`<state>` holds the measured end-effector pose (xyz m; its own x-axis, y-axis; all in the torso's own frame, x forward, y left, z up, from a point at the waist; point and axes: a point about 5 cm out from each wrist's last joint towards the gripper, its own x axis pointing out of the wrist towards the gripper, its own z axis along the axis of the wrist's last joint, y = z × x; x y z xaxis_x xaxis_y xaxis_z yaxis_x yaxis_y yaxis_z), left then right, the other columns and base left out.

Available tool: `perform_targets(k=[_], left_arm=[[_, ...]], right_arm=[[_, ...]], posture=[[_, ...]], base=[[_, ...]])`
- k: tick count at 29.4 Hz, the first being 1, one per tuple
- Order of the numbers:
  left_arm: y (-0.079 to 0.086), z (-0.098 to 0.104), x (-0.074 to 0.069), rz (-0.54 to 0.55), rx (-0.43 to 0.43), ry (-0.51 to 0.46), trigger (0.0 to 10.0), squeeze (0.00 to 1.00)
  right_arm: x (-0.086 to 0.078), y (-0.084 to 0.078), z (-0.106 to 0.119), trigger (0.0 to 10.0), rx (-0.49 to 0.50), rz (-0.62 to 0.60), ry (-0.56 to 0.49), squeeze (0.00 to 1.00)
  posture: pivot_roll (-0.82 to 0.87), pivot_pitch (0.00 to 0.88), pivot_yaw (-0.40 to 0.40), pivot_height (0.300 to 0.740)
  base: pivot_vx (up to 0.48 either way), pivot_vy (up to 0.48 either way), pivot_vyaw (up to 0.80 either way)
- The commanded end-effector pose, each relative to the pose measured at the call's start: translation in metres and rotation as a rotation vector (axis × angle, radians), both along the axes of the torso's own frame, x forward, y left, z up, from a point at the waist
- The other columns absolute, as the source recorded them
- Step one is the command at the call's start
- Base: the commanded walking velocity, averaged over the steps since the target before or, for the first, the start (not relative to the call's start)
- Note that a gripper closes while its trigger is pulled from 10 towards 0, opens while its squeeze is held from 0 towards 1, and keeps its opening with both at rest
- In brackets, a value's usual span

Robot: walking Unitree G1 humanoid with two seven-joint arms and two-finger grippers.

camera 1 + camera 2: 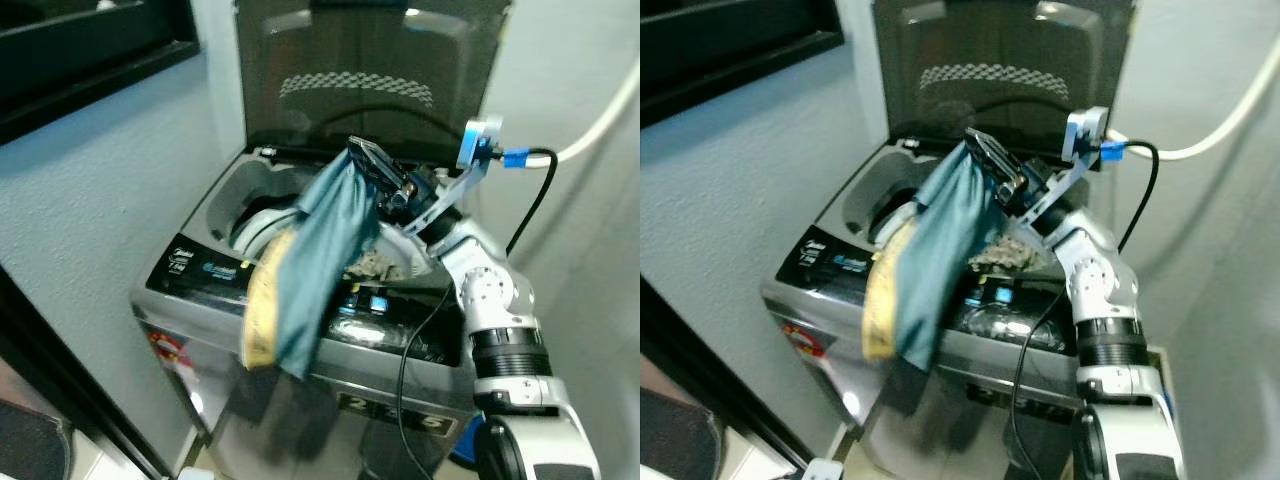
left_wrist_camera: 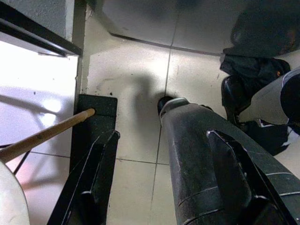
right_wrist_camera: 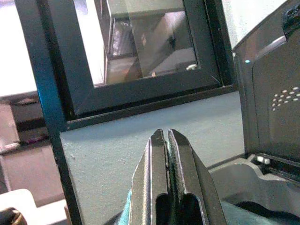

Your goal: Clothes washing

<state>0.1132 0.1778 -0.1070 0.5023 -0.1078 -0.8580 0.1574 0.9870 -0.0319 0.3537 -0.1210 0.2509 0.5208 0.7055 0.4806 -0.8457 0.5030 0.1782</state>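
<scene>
A teal garment (image 1: pixel 325 255) with a yellow band (image 1: pixel 265 300) hangs over the open top of the grey washing machine (image 1: pixel 190 270). My right gripper (image 1: pixel 358 152) is shut on the garment's top edge, above the drum opening (image 1: pixel 265 220); in the right wrist view its fingers (image 3: pixel 161 159) press together with teal cloth (image 3: pixel 129 208) showing below them. The cloth drapes down past the machine's front control panel (image 1: pixel 840 262). The lid (image 1: pixel 370 70) stands upright behind. My left gripper (image 2: pixel 164 178) hangs idle and open above the tiled floor (image 2: pixel 136 70).
A blue-grey wall (image 1: pixel 90 200) with a dark window frame (image 1: pixel 90 70) lies to the left of the machine. A white hose (image 1: pixel 600 125) runs along the right wall. More laundry (image 1: pixel 1005 255) lies at the drum's rim. A wooden stick (image 2: pixel 42 136) and black shoes (image 2: pixel 248 75) rest on the floor.
</scene>
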Motion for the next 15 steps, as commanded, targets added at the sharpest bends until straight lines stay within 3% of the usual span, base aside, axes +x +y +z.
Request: perform_targets(k=[1,10,13,14,15], left_arm=[[-0.003,-0.006,-0.017,-0.008,-0.011,0.073,10.0,0.0],[-0.002,-0.006,-0.017,-0.003,-0.007,0.081,10.0,0.0],[-0.003,-0.006,-0.017,-0.003,-0.005,0.082,10.0,0.0],[-0.003,-0.006,-0.017,-0.002,-0.005,0.079,10.0,0.0],[-0.003,-0.006,-0.017,-0.002,-0.005,0.079,10.0,0.0]], right_arm=[[0.0,0.008,0.002,10.0,-0.013,0.013,-0.015,0.0],[0.005,0.016,-0.001,10.0,-0.088,-0.033,-0.007,0.0],[0.01,0.029,0.0,10.0,-0.16,-0.108,-0.004,0.0],[0.019,0.033,0.008,10.0,-0.149,-0.209,0.012,0.0],[0.019,0.033,0.008,10.0,-0.149,-0.209,0.012,0.0]], posture=[[-0.01,0.0,-0.038,0.74],[-0.01,0.0,-0.04,0.74],[-0.01,0.0,-0.04,0.74],[-0.01,0.0,-0.043,0.74],[-0.01,0.0,-0.043,0.74]], base=[[0.0,0.0,0.0],[0.0,0.0,0.0],[0.0,0.0,0.0],[0.0,0.0,0.0],[0.0,0.0,0.0]])
